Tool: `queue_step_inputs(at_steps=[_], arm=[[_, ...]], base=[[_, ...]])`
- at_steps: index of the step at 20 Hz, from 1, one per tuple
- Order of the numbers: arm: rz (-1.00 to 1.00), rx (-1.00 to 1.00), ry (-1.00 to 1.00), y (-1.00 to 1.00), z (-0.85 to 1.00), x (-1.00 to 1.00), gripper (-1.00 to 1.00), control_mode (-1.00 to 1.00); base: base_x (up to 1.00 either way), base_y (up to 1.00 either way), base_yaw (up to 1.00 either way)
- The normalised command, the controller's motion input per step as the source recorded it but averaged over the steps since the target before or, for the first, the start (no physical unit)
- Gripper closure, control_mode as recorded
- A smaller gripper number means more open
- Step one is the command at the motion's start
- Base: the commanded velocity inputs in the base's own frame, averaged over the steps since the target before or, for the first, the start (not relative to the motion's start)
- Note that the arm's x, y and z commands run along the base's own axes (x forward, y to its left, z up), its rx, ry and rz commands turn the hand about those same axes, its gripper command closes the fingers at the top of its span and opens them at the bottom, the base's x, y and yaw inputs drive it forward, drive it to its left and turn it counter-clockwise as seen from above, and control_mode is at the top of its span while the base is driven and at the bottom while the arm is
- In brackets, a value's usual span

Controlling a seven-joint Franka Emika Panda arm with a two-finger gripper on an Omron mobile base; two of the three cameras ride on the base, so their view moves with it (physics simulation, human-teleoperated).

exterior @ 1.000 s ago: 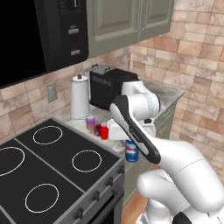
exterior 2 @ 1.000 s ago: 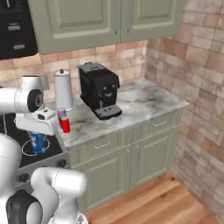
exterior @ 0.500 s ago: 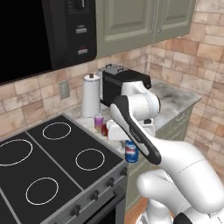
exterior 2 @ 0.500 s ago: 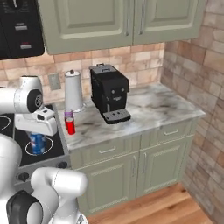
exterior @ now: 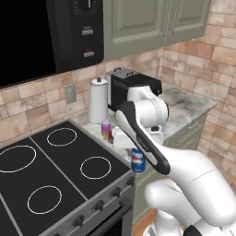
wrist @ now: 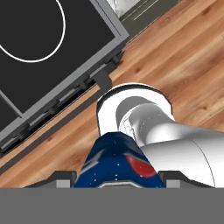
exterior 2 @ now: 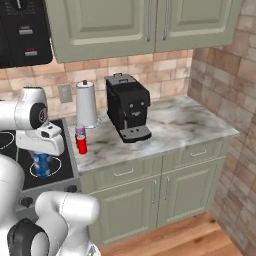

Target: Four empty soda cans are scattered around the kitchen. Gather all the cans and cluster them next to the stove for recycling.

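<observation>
The blue can's (exterior: 138, 160) top hides behind the arm. The stove (exterior: 55, 170) runs off the left edge. The red can (exterior: 110, 135) sits half hidden behind the gripper.

Glossy black glass stove (exterior: 27, 179) top

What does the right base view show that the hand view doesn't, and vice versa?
Right base view alone: the paper-towel roll, the black coffee machine, the marble counter, and a red can standing on it with a purplish-pink can right behind. Hand view alone: the part of the wood floor below the stove's front edge. Both: the black stove top with white burner rings, and the blue can held in the tool, close up in the hand view.
</observation>
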Motion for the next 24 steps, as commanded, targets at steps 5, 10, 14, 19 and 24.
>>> queue_step_inputs(at_steps=[5, 10, 14, 19, 24], arm=[[0.0, 0.0, 0.0, 0.0, 0.0, 0.0, 1.0, 1.0], [0.0, 0.0, 0.0, 0.0, 0.0, 0.0, 1.0, 1.0], [0.0, 0.0, 0.0, 0.0, 0.0, 0.0, 1.0, 1.0], [0.0, 0.0, 0.0, 0.0, 0.0, 0.0, 1.0, 1.0], [0.0, 0.0, 0.0, 0.0, 0.0, 0.0, 1.0, 1.0]], base=[[-0.02, -0.02, 0.1], [-0.12, -0.68, 0.21], [0.24, -0.24, 0.17], [0.73, -0.08, 0.24], [0.65, -0.32, 0.23]])
